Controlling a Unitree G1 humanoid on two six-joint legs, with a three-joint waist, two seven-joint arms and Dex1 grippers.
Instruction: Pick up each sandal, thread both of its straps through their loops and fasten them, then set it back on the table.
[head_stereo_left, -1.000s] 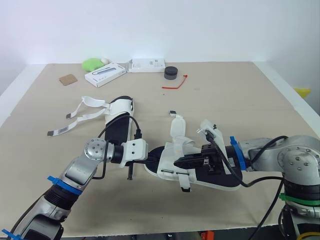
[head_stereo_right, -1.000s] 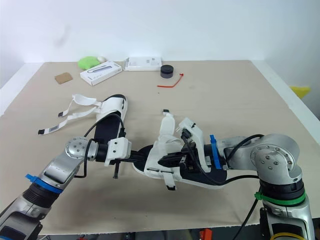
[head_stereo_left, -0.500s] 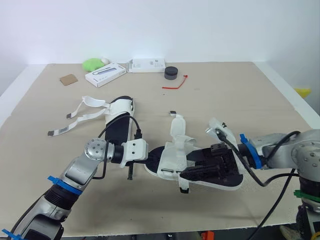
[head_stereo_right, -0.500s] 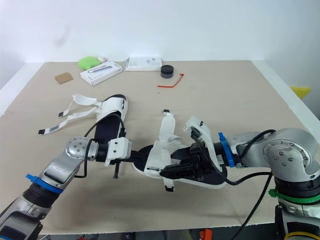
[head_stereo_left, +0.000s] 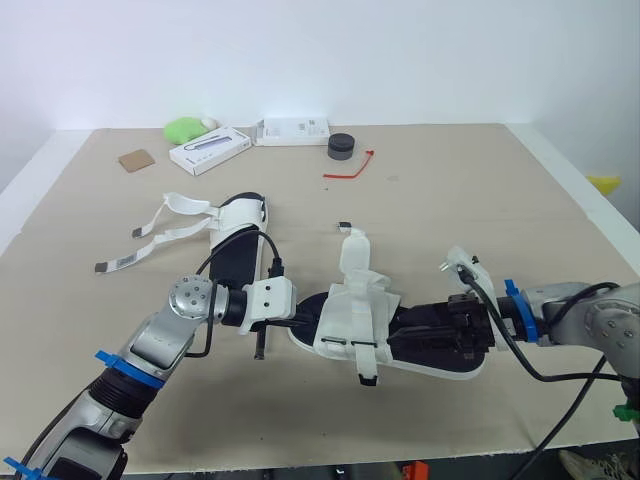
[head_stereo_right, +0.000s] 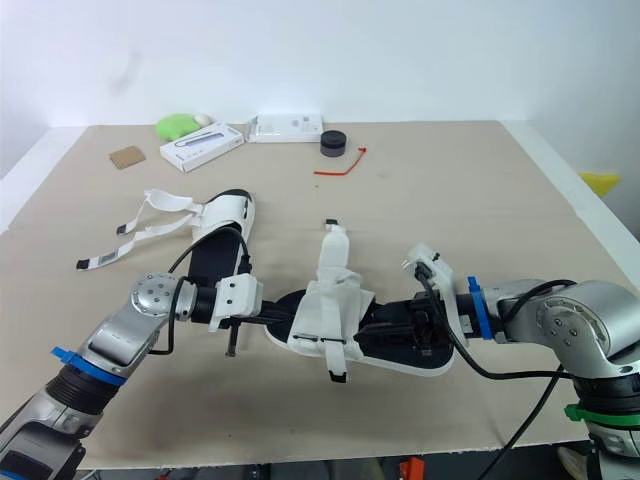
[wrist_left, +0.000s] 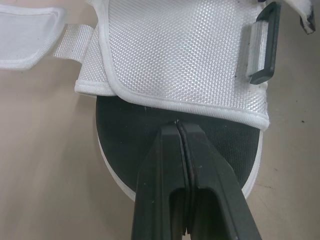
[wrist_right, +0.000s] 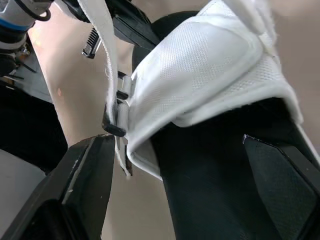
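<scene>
A white sandal (head_stereo_left: 352, 322) with a black footbed lies at the table's near middle. One strap lies folded across it, its end (head_stereo_left: 368, 372) hanging over the near side. The other strap (head_stereo_left: 353, 250) points away from me. My left gripper (head_stereo_left: 303, 322) is shut, and its fingertips (wrist_left: 177, 126) rest on the black footbed at the toe end. My right gripper (head_stereo_left: 412, 333) is open over the heel end, its fingers (wrist_right: 82, 192) spread wide with nothing between them. A second sandal (head_stereo_left: 238, 235) lies to the left, its loose straps (head_stereo_left: 165, 228) trailing outward.
Along the far edge lie a green object (head_stereo_left: 183, 127), two white boxes (head_stereo_left: 209, 148) (head_stereo_left: 293, 129), a black round lid (head_stereo_left: 342, 146), a red tie (head_stereo_left: 350, 167) and a cardboard scrap (head_stereo_left: 136, 158). The table's right edge (head_stereo_left: 590, 215) runs near my right arm.
My right gripper has opened, let go of the near sandal's strap and drawn back to the right toward the heel. The left arm has stayed put.
</scene>
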